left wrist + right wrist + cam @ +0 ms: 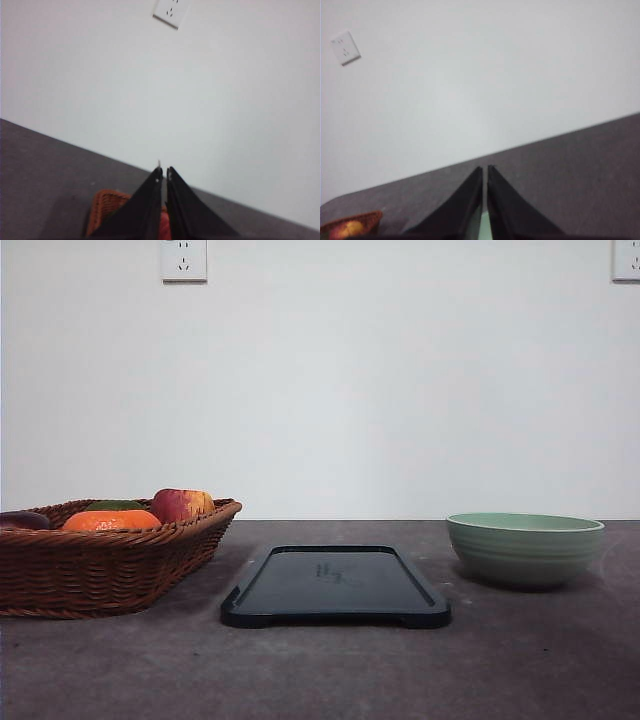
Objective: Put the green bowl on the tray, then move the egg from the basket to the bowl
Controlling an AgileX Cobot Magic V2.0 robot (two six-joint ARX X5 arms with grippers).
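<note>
Front view: the glossy black rectangular tray lies on the dark grey table. The pale sage-green ridged bowl stands right of the tray, apart from it; the brown woven wicker basket sits left of the tray, holding fruit.

Left wrist view: the left gripper is closed, empty, with the basket beyond its fingertips.

Right wrist view: the right gripper is closed, empty; the bowl shows pale green between its fingers.

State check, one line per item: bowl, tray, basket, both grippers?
green bowl: upright, on the table right of the tray, looks empty
tray: flat, bare
basket: holds fruit
left gripper: shut, holding nothing
right gripper: shut, holding nothing
</note>
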